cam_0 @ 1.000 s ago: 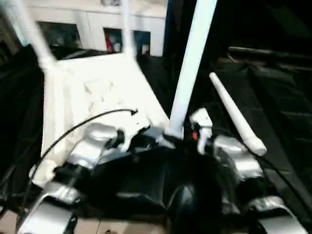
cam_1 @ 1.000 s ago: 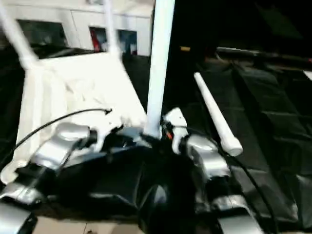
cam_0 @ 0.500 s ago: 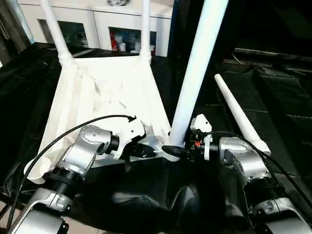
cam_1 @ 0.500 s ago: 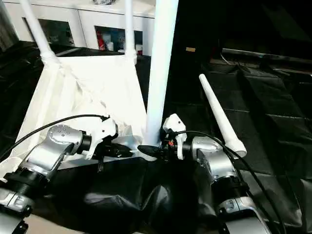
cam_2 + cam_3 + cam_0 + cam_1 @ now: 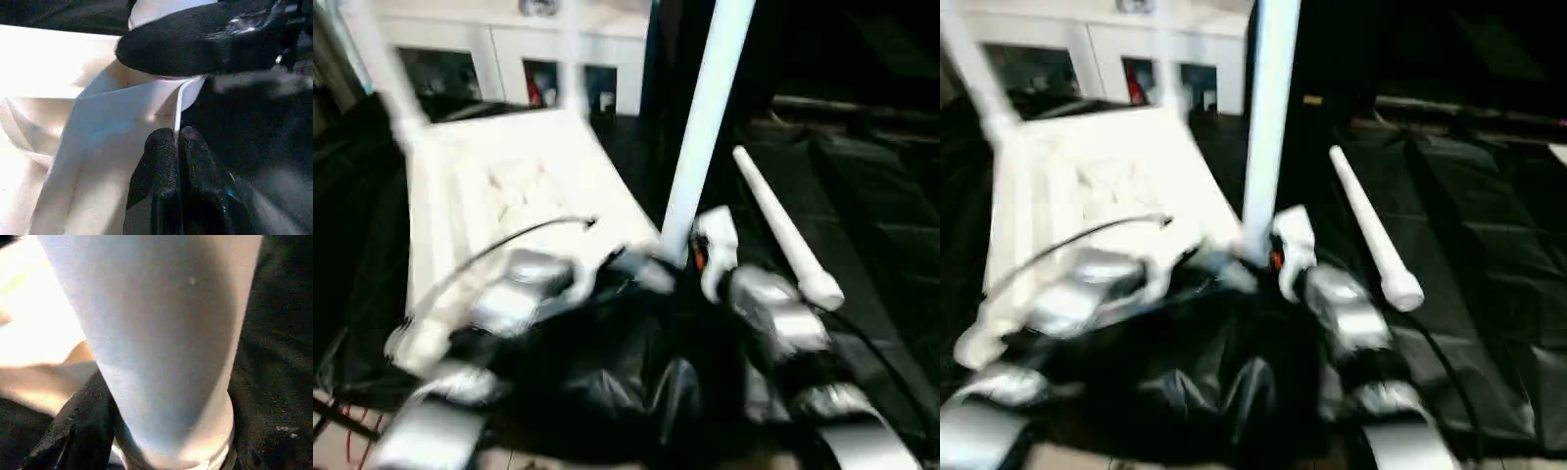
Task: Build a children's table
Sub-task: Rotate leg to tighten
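The white tabletop lies underside up on the black cloth. Two legs stand in its far corners, among them the far left leg. A third leg stands upright in the near right corner socket. My right gripper is clasped round that leg's base; in the right wrist view the leg looms close, with one black finger beside it. My left gripper is shut on the tabletop's thin rim right by that socket. A fourth leg lies loose to the right.
Black cloth covers the work surface and bunches up in front of my arms. A white glass-door cabinet stands behind the tabletop. A black cable arcs over my left forearm.
The whole picture has shifted and blurred as the camera moved. Both grippers stay at the near right corner, and the leg there still stands upright.
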Motion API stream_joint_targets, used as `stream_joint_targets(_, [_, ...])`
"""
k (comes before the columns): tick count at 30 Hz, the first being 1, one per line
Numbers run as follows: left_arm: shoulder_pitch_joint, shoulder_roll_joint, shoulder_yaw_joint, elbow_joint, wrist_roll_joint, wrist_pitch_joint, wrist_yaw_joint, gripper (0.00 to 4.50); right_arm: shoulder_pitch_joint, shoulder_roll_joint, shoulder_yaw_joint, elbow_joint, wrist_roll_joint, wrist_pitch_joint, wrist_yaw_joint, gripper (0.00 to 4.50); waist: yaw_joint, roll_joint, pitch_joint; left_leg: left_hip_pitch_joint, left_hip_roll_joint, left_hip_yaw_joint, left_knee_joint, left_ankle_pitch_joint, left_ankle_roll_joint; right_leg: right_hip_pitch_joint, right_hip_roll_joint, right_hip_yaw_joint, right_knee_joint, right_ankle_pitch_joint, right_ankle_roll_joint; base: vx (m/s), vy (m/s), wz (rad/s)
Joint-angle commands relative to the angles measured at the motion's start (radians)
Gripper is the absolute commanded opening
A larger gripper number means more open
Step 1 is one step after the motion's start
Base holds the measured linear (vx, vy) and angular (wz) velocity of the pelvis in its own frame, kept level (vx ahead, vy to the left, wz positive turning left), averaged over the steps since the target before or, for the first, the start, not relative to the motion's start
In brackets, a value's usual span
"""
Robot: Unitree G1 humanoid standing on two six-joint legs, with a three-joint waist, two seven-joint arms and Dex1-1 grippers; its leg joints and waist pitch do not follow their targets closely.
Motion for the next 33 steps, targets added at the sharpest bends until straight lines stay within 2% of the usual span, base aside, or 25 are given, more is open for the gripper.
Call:
stream_joint_targets(1, [-0.067, -0.066, 0.071, -0.005, -0.053, -0.019, 0.13, 0.0, -0.001, 0.096, 0.06, 0.067, -0.008, 0.009, 0.01, 2.73, 0.004, -0.007, -0.064, -0.013, -0.013, 0.015, -0.059, -0.189, 0.031, 0.057, -0.028, 0.03, -0.083, -0.315, -0.15, 0.0, 0.0, 0.0])
stream_joint_targets(2, [-0.069, -0.069, 0.065, -0.005, -0.046, -0.022, 0.133, 0.0, -0.006, 0.101, 0.062, 0.071, -0.006, -0.001, 0.026, 2.73, 0.007, -0.004, -0.068, -0.012, -0.013, 0.016, -0.056, -0.172, 0.041, 0.059, -0.029, 0.03, -0.077, -0.256, -0.17, 0.0, 0.0, 0.0])
stream_joint_targets(3, [-0.071, -0.072, 0.061, -0.004, -0.039, -0.023, 0.135, 0.0, -0.01, 0.104, 0.062, 0.077, -0.004, -0.009, 0.034, 3.08, 0.006, -0.006, -0.068, -0.015, -0.013, 0.017, -0.054, -0.15, 0.058, 0.062, -0.027, 0.031, -0.072, -0.197, -0.187, 0.0, 0.0, 0.0])
stream_joint_targets(5, [-0.064, -0.074, 0.052, -0.017, -0.037, -0.02, 0.118, 0.0, -0.013, 0.107, 0.052, 0.073, 0.014, -0.009, 0.055, 3.42, 0.008, -0.006, -0.07, -0.016, -0.014, 0.017, -0.052, -0.121, 0.073, 0.066, -0.026, 0.031, -0.065, -0.138, -0.205, 0.053, 0.009, -0.01])
stream_joint_targets(7, [-0.053, -0.069, 0.041, -0.033, -0.036, -0.023, 0.096, 0.0, -0.013, 0.101, 0.049, 0.065, 0.024, -0.007, 0.075, 3.52, 0.006, -0.004, -0.071, -0.016, -0.014, 0.018, -0.051, -0.11, 0.094, 0.071, -0.026, 0.03, -0.06, -0.086, -0.23, 0.025, 0.005, -0.01])
stream_joint_targets(8, [-0.049, -0.064, 0.034, -0.036, -0.031, -0.026, 0.09, 0.0, -0.011, 0.092, 0.058, 0.062, 0.015, -0.014, 0.08, 3.52, 0.006, -0.005, -0.07, -0.015, -0.014, 0.018, -0.051, -0.115, 0.097, 0.07, -0.026, 0.03, -0.061, -0.088, -0.233, 0.0, 0.0, 0.0])
stream_joint_targets(9, [-0.039, -0.044, 0.006, -0.038, -0.018, -0.061, 0.053, 0.0, -0.008, 0.07, 0.079, 0.061, -0.017, -0.047, 0.077, 3.81, 0.005, -0.005, -0.069, -0.013, -0.013, 0.019, -0.051, -0.131, 0.098, 0.069, -0.028, 0.03, -0.065, -0.109, -0.236, 0.0, 0.0, 0.0])
stream_joint_targets(13, [-0.015, -0.011, -0.021, -0.064, -0.024, -0.079, -0.027, 0.0, 0.006, 0.022, 0.093, 0.034, -0.028, -0.087, 0.155, 3.81, 0.005, -0.003, -0.064, -0.011, -0.011, 0.019, -0.055, -0.188, 0.084, 0.066, -0.03, 0.031, -0.075, -0.206, -0.216, 0.0, 0.0, 0.0])
stream_joint_targets(18, [0.013, 0.045, -0.042, -0.084, -0.023, -0.088, -0.101, 0.0, 0.037, -0.057, 0.117, -0.025, -0.021, -0.102, 0.303, 3.81, 0.006, -0.002, -0.063, -0.009, -0.007, 0.018, -0.057, -0.205, 0.08, 0.064, -0.029, 0.031, -0.076, -0.222, -0.212, 0.0, 0.0, 0.0])
stream_joint_targets(22, [0.013, 0.069, -0.028, -0.072, -0.015, -0.066, -0.079, 0.0, 0.048, -0.102, 0.116, -0.042, -0.024, -0.112, 0.348, 3.81, 0.011, -0.003, -0.063, -0.008, -0.007, 0.019, -0.055, -0.194, 0.082, 0.063, -0.029, 0.032, -0.074, -0.207, -0.221, 0.0, 0.0, 0.0])
stream_joint_targets(25, [0.001, 0.068, 0.01, -0.055, -0.008, -0.025, -0.01, 0.0, 0.073, -0.152, 0.092, -0.076, -0.007, -0.106, 0.364, 3.81, 0.015, -0.008, -0.063, -0.009, -0.007, 0.02, -0.054, -0.183, 0.082, 0.066, -0.029, 0.032, -0.073, -0.204, -0.217, 0.0, 0.0, 0.0])
stream_joint_targets(27, [-0.008, 0.059, 0.022, -0.053, -0.006, 0.003, 0.021, 0.0, 0.101, -0.178, 0.079, -0.122, 0.005, -0.099, 0.374, 3.81, 0.018, -0.007, -0.064, -0.01, -0.007, 0.019, -0.053, -0.17, 0.087, 0.066, -0.03, 0.032, -0.071, -0.189, -0.215, 0.0, 0.0, 0.0])
stream_joint_targets(29, [-0.011, 0.056, 0.023, -0.053, -0.004, 0.012, 0.028, 0.0, 0.108, -0.184, 0.075, -0.135, 0.008, -0.096, 0.374, 3.81, 0.014, -0.01, -0.066, -0.016, -0.01, 0.018, -0.052, -0.158, 0.091, 0.072, -0.027, 0.03, -0.069, -0.17, -0.211, 0.0, 0.0, 0.0])
stream_joint_targets(30, [-0.015, 0.045, 0.024, -0.061, -0.008, 0.032, 0.036, 0.0, 0.124, -0.195, 0.064, -0.159, 0.016, -0.089, 0.373, 3.81, 0.013, -0.002, -0.066, -0.015, -0.01, 0.017, -0.052, -0.16, 0.091, 0.07, -0.028, 0.03, -0.069, -0.169, -0.213, 0.0, 0.0, 0.0])
stream_joint_targets(32, [-0.018, 0.024, 0.024, -0.076, -0.016, 0.063, 0.05, 0.0, 0.139, -0.206, 0.044, -0.181, 0.023, -0.088, 0.347, 3.81, 0.006, -0.007, -0.067, -0.016, -0.011, 0.019, -0.049, -0.142, 0.097, 0.071, -0.025, 0.03, -0.067, -0.126, -0.23, 0.0, 0.0, 0.0])
stream_joint_targets(33, [-0.021, 0.004, 0.022, -0.086, -0.013, 0.09, 0.073, 0.0, 0.147, -0.207, 0.026, -0.192, 0.038, -0.076, 0.335, 3.81, 0.007, -0.005, -0.068, -0.015, -0.011, 0.019, -0.048, -0.141, 0.099, 0.071, -0.025, 0.03, -0.067, -0.12, -0.235, 0.0, 0.0, 0.0])
